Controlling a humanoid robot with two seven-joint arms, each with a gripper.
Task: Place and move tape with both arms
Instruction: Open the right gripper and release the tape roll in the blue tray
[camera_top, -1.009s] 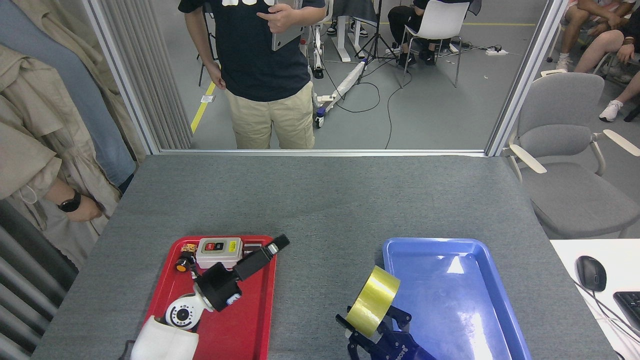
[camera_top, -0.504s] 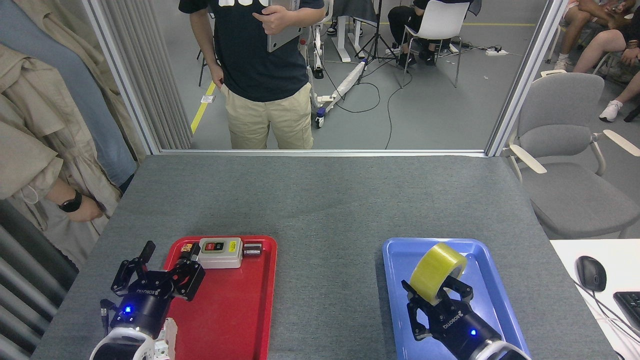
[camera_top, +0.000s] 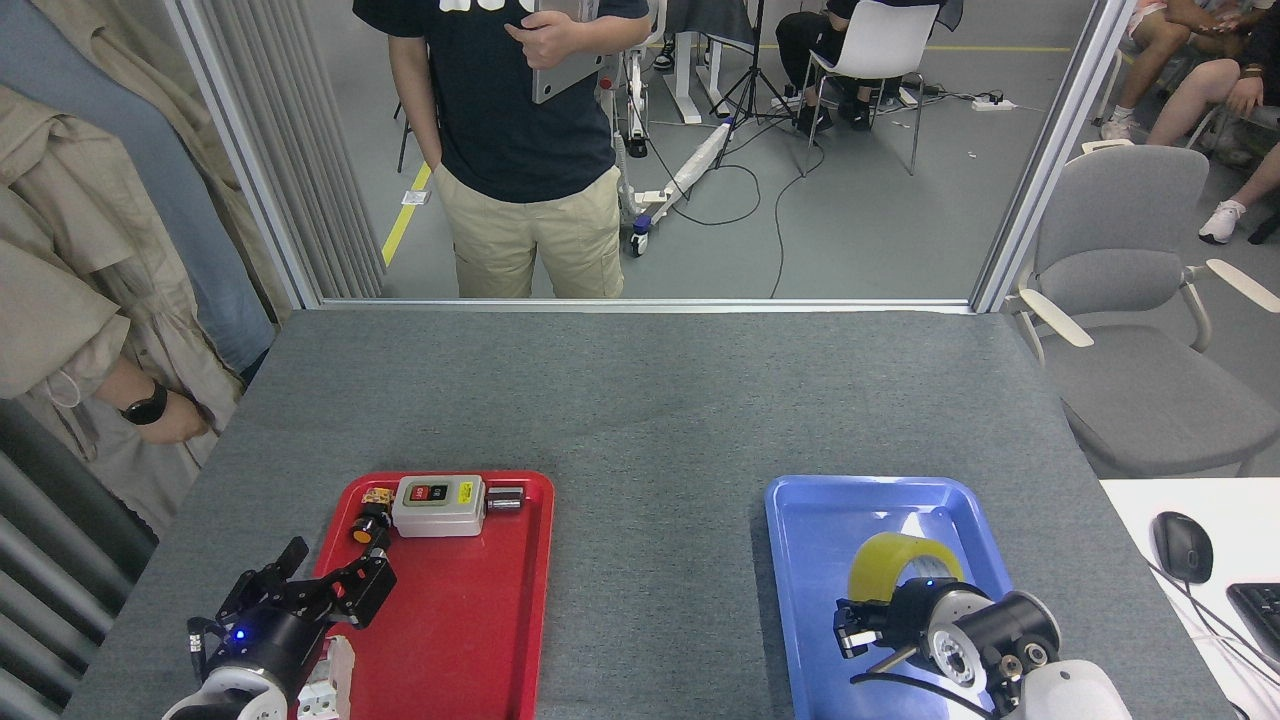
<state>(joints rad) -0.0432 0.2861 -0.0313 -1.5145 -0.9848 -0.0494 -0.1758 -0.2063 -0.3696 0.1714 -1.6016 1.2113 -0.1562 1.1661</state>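
The yellow tape (camera_top: 890, 562) stands on edge inside the blue tray (camera_top: 800, 620), at its middle. My right gripper (camera_top: 878, 612) points away from me and down onto the roll. Its white and black wrist hides most of the fingers, and one black finger (camera_top: 850, 628) hugs the roll's left side; it looks shut on the tape. My left gripper (camera_top: 300, 588) hovers at the left edge of the red tray (camera_top: 480, 640), fingers spread open and holding nothing, with its blue light showing.
A grey switch box (camera_top: 438, 505) and an orange-knobbed part (camera_top: 368, 528) lie at the red tray's far end. A person (camera_top: 520, 150) stands beyond the table. Another person's hand (camera_top: 150, 410) is at the left. A chair (camera_top: 1130, 330) and mouse (camera_top: 1182, 545) are right.
My right gripper has tipped forward and lowered the tape from above the blue tray down into it. The left gripper has moved left from over the red tray's middle to its left edge, still open.
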